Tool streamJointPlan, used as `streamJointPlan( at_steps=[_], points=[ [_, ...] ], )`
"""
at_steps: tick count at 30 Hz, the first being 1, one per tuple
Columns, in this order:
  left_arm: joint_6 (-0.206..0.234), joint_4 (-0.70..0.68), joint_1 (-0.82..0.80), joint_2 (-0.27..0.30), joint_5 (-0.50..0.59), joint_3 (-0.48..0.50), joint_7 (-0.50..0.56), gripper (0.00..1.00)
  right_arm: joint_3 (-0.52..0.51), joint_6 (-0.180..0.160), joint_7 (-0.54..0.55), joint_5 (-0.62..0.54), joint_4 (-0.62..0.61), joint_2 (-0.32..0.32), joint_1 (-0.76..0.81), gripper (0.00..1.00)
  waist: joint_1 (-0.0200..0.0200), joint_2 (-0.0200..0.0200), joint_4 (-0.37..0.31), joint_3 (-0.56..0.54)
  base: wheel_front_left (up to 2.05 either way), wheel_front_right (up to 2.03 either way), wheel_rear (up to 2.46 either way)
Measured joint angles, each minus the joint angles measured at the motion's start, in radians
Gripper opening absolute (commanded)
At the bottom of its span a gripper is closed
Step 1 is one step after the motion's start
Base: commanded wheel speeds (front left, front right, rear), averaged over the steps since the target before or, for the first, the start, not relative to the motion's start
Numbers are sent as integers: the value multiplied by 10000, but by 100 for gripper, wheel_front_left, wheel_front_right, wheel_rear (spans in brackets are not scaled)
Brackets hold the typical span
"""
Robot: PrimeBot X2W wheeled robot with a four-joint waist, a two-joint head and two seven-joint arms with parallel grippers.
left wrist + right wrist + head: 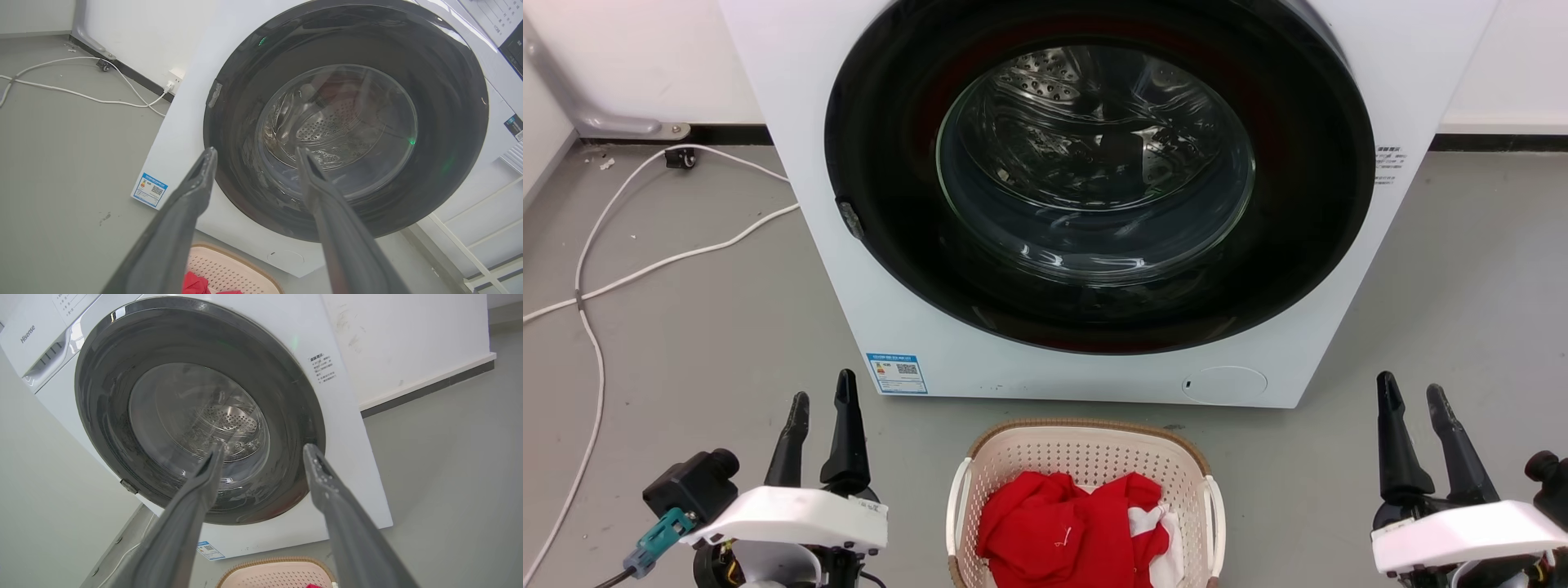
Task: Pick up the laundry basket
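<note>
1. Item location: the small cream perforated plastic laundry basket [1086, 457], rounded-rectangular with a brown woven-look rim, stands on the grey floor [1462, 310] at the lower centre of the head view. It is near the large white front-loading washing machine [1029, 371] but apart from it. The machine's round dark door is shut.
2. Contents: a crumpled red garment [1054, 523] with a little white cloth beside it is heaped inside, close to rim level.
3. The left pincer [823, 388], at the lower left of the frame, has its two long dark fingers parted by a moderate gap. It holds nothing and is well apart from the basket.
4. The right pincer [1410, 384], at the lower right, is likewise parted and empty, and well apart from the basket.
5. Assessment: no contact has been made and the lift has not begun. Each arm probably needs to close in on one of the white side handles [954, 506].
6. Hazards, as judged:
   - Fingers meeting the perforated wall instead of a handle could push the light basket across the floor or against the machine.
   - Uneven lifting from the two sides would tilt the basket and could spill the clothing.
   - A finger could snag the loose fabric near the rim.
   - A white cable [645, 269] lies at the left of the frame and could foul the wheels if the robot shifts that way.
</note>
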Motion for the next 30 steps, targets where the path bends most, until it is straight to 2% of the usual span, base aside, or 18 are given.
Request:
streamJointPlan(
  at_steps=[30],
  points=[
    [234,-203,252,8,2970,-276,-715,100,173,0,-736,-3287,-485,-4,368,100,0,0,-24,-36,0,0,0]
  ],
)
